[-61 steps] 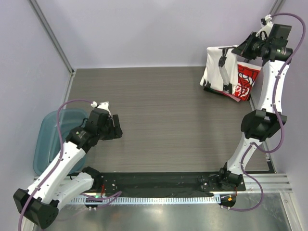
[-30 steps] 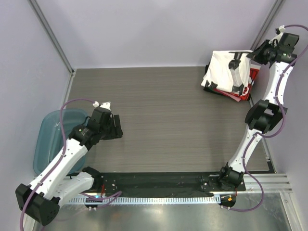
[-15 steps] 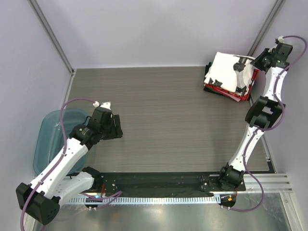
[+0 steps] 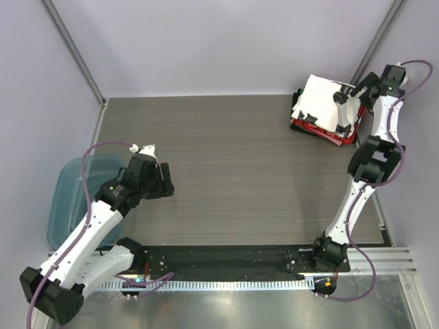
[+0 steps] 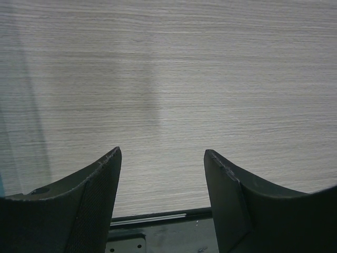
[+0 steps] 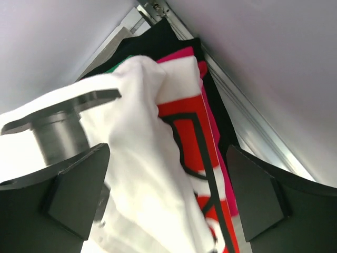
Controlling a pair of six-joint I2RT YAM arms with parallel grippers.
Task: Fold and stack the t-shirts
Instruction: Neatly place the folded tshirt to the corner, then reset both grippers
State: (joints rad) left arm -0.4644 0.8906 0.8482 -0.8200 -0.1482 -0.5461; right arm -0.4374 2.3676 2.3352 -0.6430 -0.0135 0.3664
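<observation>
Hard-to-see bits first. In R wrist view the white tee fills the lower middle and covers most of the stack. Of the red tee under it I only get a strip w/ black-outlined white print, cut off by the cloth, so can't read it. Under that, slivers only: a pink layer, a black layer toward top of frame, a speck of green. Can't tell how many shirts in all. A grey capped shape at mid left is dark print on the white tee itself; can't tell what it is.

In top view the stack sits upper right, at the far R corner of the table, near the wall rails. White tee is on top, red edge peeking out along its lower side. R arm crosses the stack's R edge and hides that part.

R gripper: jaws spread wide, one finger at each lower corner of the wrist frame. A fold of the white tee lies in the gap btw them, loose, not pinched. Can't tell if it touches the left-hand finger.

L gripper: lower left of top view, well apart from the stack, beside the teal bin, which the L arm partly hides. Jaws partly spread, nothing btw them, bare wood-grain tabletop below.
</observation>
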